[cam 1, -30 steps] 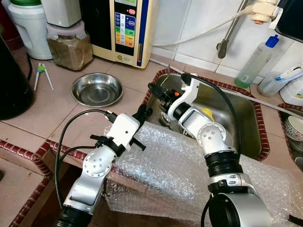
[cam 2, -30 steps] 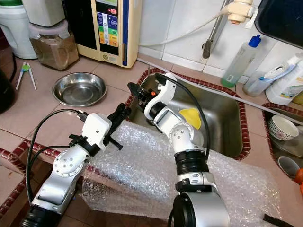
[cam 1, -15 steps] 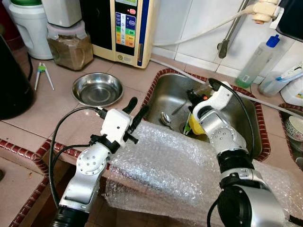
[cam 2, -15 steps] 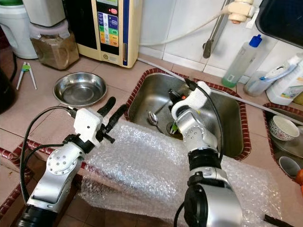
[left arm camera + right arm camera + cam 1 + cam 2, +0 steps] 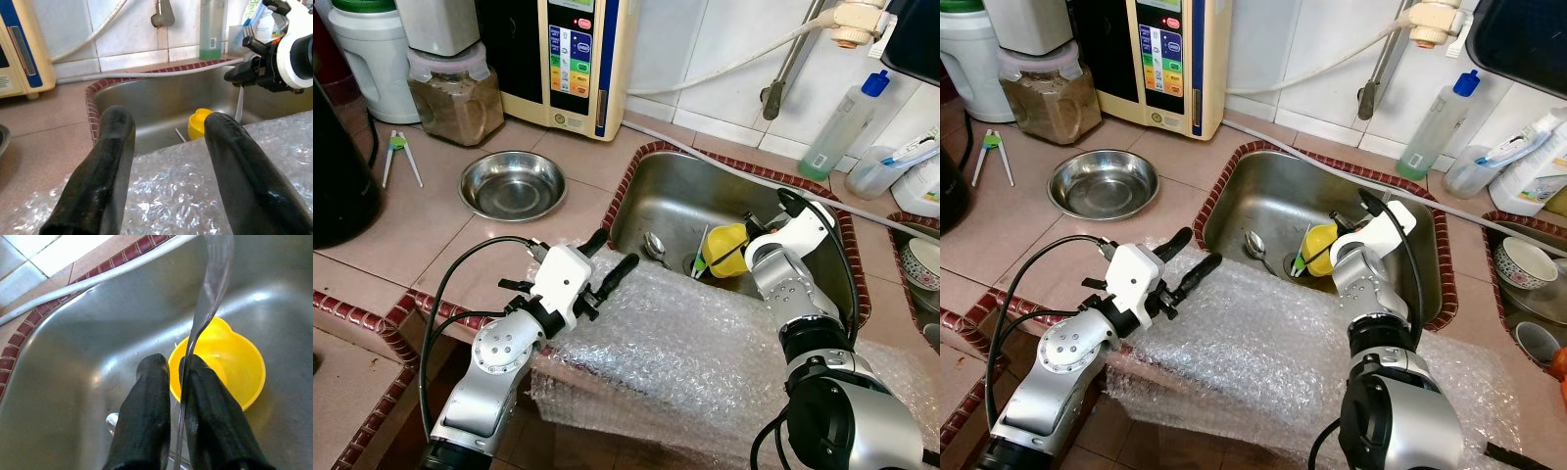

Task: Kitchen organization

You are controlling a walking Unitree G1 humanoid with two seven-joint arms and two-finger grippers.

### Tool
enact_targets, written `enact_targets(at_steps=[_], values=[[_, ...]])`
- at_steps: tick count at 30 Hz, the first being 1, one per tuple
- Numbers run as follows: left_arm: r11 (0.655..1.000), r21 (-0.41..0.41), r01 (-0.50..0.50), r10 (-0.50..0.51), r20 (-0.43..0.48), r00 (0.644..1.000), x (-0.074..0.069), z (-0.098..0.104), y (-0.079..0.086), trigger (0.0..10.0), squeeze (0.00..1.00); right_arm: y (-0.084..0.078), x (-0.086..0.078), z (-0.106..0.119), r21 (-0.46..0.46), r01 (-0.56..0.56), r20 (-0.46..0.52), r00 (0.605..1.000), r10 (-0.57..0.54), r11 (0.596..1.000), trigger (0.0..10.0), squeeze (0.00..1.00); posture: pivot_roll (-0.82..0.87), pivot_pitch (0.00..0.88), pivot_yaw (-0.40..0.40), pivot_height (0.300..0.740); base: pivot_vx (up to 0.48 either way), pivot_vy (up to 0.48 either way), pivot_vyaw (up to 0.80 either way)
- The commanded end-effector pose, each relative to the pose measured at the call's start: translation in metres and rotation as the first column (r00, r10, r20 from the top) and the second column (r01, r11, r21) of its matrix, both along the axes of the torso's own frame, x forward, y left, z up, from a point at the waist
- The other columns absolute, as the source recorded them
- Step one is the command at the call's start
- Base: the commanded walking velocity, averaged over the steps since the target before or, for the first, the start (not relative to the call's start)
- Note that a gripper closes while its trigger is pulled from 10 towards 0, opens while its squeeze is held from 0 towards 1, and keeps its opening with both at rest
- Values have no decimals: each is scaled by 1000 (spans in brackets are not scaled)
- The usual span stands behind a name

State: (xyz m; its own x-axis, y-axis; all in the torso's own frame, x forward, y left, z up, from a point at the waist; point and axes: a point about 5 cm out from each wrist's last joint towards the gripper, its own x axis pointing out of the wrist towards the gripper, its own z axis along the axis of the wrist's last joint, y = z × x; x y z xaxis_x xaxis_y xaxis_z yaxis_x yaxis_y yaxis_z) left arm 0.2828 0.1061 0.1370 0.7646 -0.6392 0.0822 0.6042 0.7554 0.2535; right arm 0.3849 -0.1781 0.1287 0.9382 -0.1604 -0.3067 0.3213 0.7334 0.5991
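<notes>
Pinched between the two black fingers of the right gripper is a thin, shiny metal utensil, apparently a spoon or fork seen edge-on, held out over the stainless steel sink just beside the small yellow plastic cup, probably lifted from the basin to be put away. A second metal spoon lies on the sink floor near the drain. Over the crinkled sheet of clear bubble wrap draped on the counter edge, the left gripper hovers with fingers spread and empty, seemingly waiting.
</notes>
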Motion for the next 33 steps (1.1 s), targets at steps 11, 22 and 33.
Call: enact_targets(at_steps=[11,22,33], values=[[997,24,-79,78,24,997,6,5,2,10000,1000,1,2,2,18,-15,23,1000,14,1000,10000,1000,146,100,-117,740,0,0,0],[954,-9,-299,299,78,951,28,21,29,10000,1000,28,7,32,-236,-198,200,948,247,951,10000,1000,141,104,-120,740,0,0,0],[795,-174,-582,582,-56,811,57,35,74,10000,1000,68,-8,55,-254,-414,386,785,484,874,10000,1000,132,104,-116,740,0,0,0]])
